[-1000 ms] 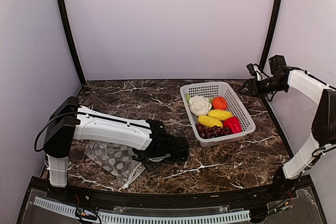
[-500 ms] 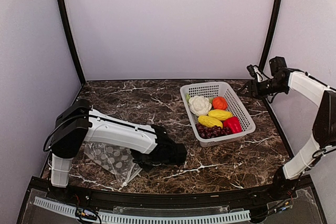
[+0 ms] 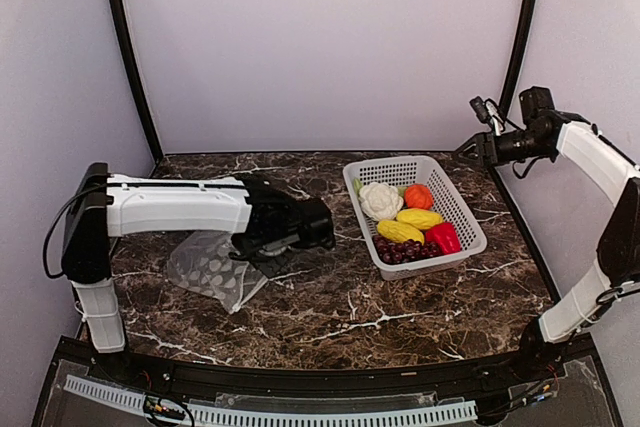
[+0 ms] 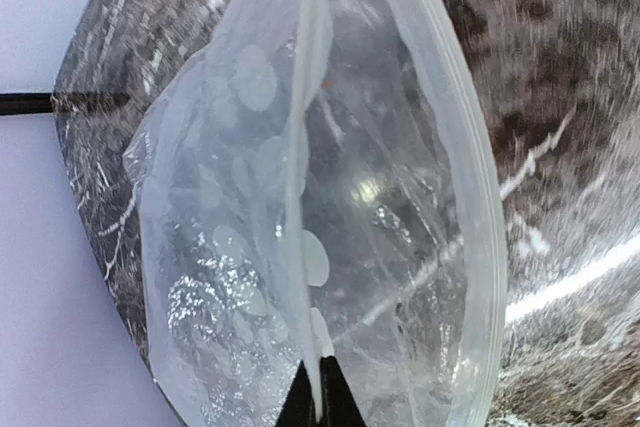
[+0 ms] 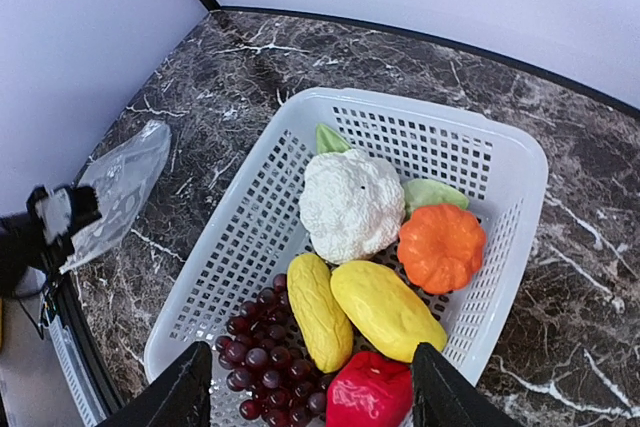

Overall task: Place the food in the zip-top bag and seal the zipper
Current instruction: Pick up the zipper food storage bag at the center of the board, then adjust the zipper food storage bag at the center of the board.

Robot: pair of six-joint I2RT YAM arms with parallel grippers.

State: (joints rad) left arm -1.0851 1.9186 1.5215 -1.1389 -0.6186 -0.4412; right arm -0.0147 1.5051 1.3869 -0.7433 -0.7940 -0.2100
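The left gripper (image 4: 312, 399) is pressed together on the zipper (image 4: 308, 147) of the zip-top bag (image 3: 205, 265), which is held near the left edge of the tabletop (image 3: 400, 307) with its mouth gaping. The right gripper (image 5: 312, 397) is spread with nothing between its fingers, raised by the right rear corner. The food (image 5: 370, 287) is gathered in the white basket (image 5: 480, 157) toward the right edge.

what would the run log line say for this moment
left gripper: shut on zip-top bag edge | right gripper: open, over basket | food: all in basket | zipper: unsealed, bag empty
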